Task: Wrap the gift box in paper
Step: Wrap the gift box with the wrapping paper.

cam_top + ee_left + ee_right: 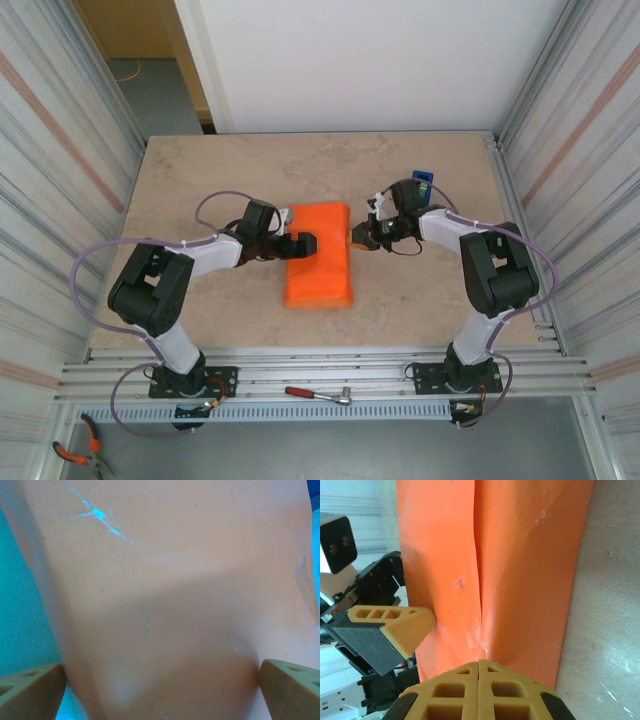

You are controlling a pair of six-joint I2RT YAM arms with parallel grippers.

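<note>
Nearest: orange-handled pliers (75,452) at bottom L, then a red-handled ratchet (318,394) on the rails btwn the arm bases. Mid worktop (200,170): the paper (318,256), folded over into a long orange bundle, lying flat btwn the two claws. Left claw (305,243) at the bundle's L edge, jaws wide, fingertips (30,692) either side of a bulge in the paper. Right claw (357,238) at the R edge, jaws closed tight, tips touching the paper at a crease; can't tell if any paper is nipped. Just behind it, a blue tape dispenser (422,180).
</note>
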